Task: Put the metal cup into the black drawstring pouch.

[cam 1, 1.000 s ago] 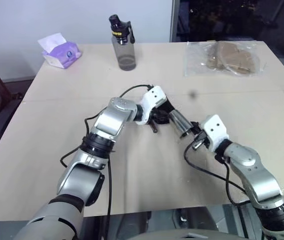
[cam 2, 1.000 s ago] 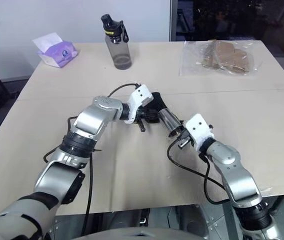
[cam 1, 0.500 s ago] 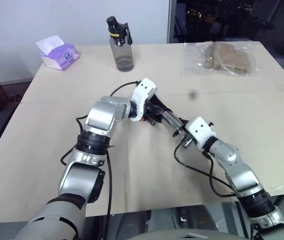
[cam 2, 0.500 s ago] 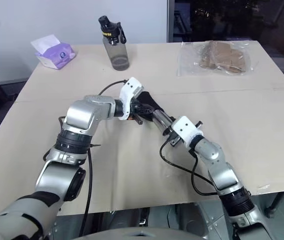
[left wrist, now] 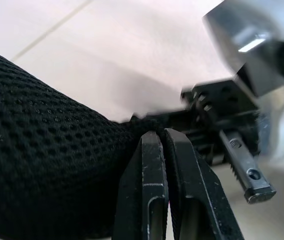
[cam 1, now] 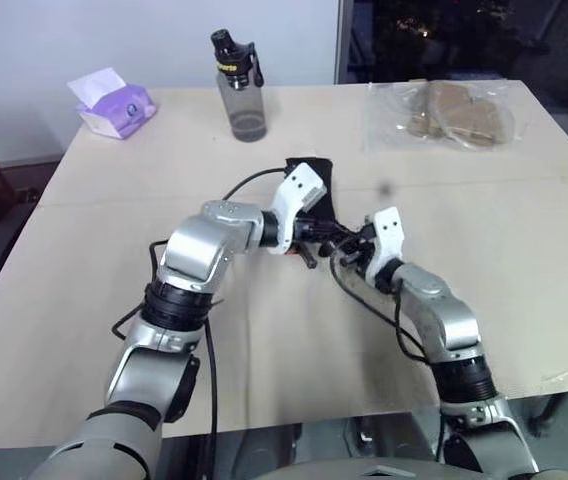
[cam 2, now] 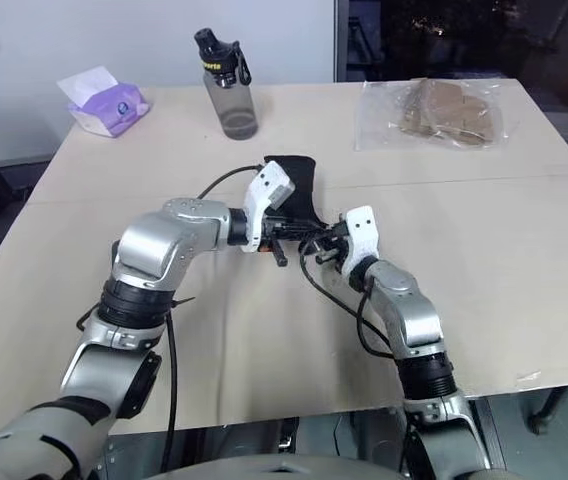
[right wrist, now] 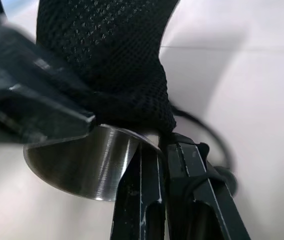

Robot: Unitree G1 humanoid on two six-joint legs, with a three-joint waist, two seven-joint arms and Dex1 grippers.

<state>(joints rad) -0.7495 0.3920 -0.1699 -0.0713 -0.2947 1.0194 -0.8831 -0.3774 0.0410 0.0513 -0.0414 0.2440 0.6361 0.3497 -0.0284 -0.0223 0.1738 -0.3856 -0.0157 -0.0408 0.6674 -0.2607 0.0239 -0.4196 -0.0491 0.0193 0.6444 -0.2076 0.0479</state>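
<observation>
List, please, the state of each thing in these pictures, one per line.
Black mesh drawstring pouch: lifted, pinched by left gripper.
Shiny metal cup: mostly inside pouch, open rim showing, held by right gripper.
Grey translucent bottle: upright, capped.
Clear plastic bag: lying flat.
Purple tissue pack: tissue sticking out.

Yellow lettering on bottle's black cap

Head stereo pair down over table (cam 1: 524,250); wrist cams close on pouch (left wrist: 42,150).

Most of metal cup (right wrist: 89,165) hidden inside black pouch (right wrist: 107,55); other gripper (right wrist: 27,107) blurred at left frame edge.
</observation>
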